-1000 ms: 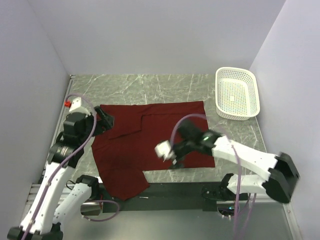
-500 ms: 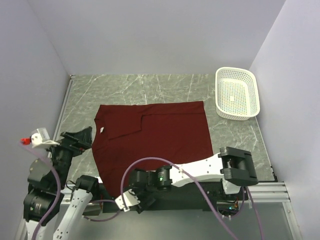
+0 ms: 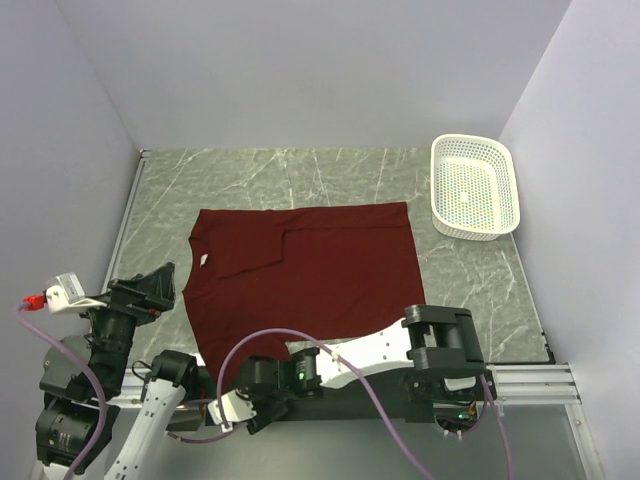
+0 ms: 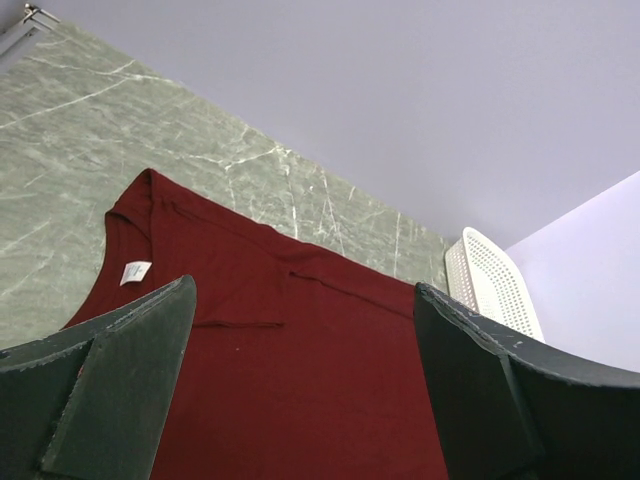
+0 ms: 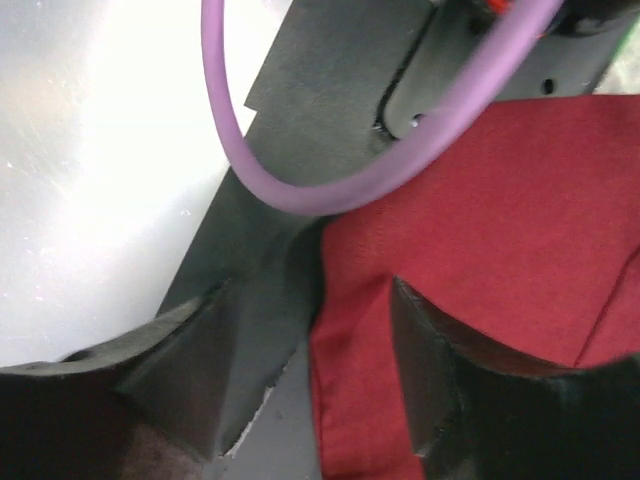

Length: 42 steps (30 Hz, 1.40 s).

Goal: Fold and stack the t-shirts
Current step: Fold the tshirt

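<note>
The dark red t-shirt (image 3: 310, 280) lies mostly flat in the middle of the table (image 3: 250, 175); its near left corner hangs over the table's front edge, onto the black bar by the arms. The right claw (image 5: 305, 300) is down at that corner; its 2 fingers are apart, with the edge of the cloth under the gap, and nothing is pinched. The left claw (image 4: 302, 300) is up off the table on the left side, wide apart and empty, pointing at the shirt.

Things could go wrong from here; the right claw might bite only a thin bit of the hem, so the cloth could slip out when it lifts. A purple cable (image 5: 330, 190) loops close over that claw, so it might snag. The right arm reaches far across in front of the left arm's base, so the 2 could bump. A hard tug could drag the whole shirt and bunch it up.

The count: 1 shirt, 1 small white tag (image 3: 204, 261) at its neck, 1 white basket (image 3: 437, 180) at the far right, 2 arms, 2 claws.
</note>
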Tool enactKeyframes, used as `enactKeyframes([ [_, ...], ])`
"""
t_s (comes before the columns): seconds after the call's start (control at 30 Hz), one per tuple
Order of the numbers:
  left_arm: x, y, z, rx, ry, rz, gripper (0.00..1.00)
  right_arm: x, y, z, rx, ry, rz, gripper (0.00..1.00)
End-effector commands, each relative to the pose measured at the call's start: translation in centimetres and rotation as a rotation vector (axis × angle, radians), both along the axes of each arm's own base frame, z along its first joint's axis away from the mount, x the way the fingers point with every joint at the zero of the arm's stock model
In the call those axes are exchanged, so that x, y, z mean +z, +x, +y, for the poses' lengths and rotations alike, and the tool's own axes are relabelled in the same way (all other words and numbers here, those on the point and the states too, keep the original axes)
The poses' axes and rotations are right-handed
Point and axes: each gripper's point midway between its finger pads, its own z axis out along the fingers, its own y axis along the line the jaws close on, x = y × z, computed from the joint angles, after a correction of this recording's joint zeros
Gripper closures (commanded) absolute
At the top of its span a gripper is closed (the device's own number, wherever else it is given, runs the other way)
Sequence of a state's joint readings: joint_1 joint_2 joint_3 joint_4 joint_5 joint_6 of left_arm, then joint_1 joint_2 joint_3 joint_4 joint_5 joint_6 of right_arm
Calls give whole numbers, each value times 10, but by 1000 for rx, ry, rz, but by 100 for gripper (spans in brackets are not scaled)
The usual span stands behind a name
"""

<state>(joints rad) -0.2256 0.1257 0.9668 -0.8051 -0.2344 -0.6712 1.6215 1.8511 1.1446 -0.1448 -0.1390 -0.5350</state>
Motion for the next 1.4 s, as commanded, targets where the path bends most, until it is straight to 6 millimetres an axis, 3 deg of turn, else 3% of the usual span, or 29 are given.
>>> enactKeyframes([
  [0.0, 11, -12, 6, 15, 8, -41, 4, 11, 3, 21, -48, 54, -18, 35],
  [0.03, 12, -14, 5, 12, 5, -47, 5, 10, 6, 22, -62, 49, -25, 38],
  [0.07, 12, -15, 5, 9, 4, -51, 4, 11, 7, 24, -66, 51, -29, 49],
  [0.17, 14, -15, 2, -9, 9, -56, 5, 12, 20, 23, -108, 49, -21, 69],
  [0.23, 14, -15, 1, -16, 16, -56, 5, 26, 34, 26, -155, 93, -7, 77],
  [0.3, 13, -13, 0, -19, 21, -52, 5, 39, 57, 25, -217, 122, 20, 88],
  [0.33, 13, -12, 0, -21, 21, -55, 5, 44, 64, 25, -239, 132, 34, 91],
  [0.37, 13, -11, -2, -27, 21, -54, 4, 51, 86, 24, -291, 146, 52, 94],
  [0.43, 10, -8, -5, -39, 23, -48, 5, 64, 102, 20, -339, 164, 139, 94],
  [0.47, 9, -6, -7, -50, 24, -42, 5, 70, 131, 15, -405, 178, 171, 95],
  [0.57, 2, 3, -14, -75, 23, -19, 5, 76, 164, 4, -499, 172, 343, 91],
  [0.6, -4, 7, -18, -95, 26, -3, 5, 70, 195, -8, -587, 162, 389, 89],
  [0.63, -6, 10, -21, -108, 26, 5, 5, 65, 203, -15, -615, 139, 415, 85],
  [0.7, -13, 19, -32, -152, 26, 27, 5, 59, 225, -30, -677, 124, 461, 61],
  [0.77, -25, 29, -39, -179, 33, 75, 5, 54, 234, -41, -704, 110, 461, 43],
  [0.8, -29, 32, -42, -196, 38, 92, 5, 58, 239, -45, -716, 119, 459, 41],
  [0.87, -50, 44, -55, -254, 51, 182, 7, 66, 257, -55, -737, 142, 458, 38],
  [0.97, -84, 55, -74, -351, 61, 326, 11, 80, 268, -73, -687, 154, 515, 37],
  [1.03, -113, 61, -85, -404, 59, 426, 16, 92, 264, -83, -602, 162, 541, 37],
  [1.07, -128, 66, -91, -431, 50, 494, 20, 95, 275, -93, -616, 176, 536, 37],
  [1.27, -181, 91, -105, -500, 86, 759, 37, 130, 305, -133, -673, 280, 546, 37],
  [1.37, -201, 105, -111, -528, 123, 866, 40, 145, 314, -148, -698, 330, 544, 37],
])
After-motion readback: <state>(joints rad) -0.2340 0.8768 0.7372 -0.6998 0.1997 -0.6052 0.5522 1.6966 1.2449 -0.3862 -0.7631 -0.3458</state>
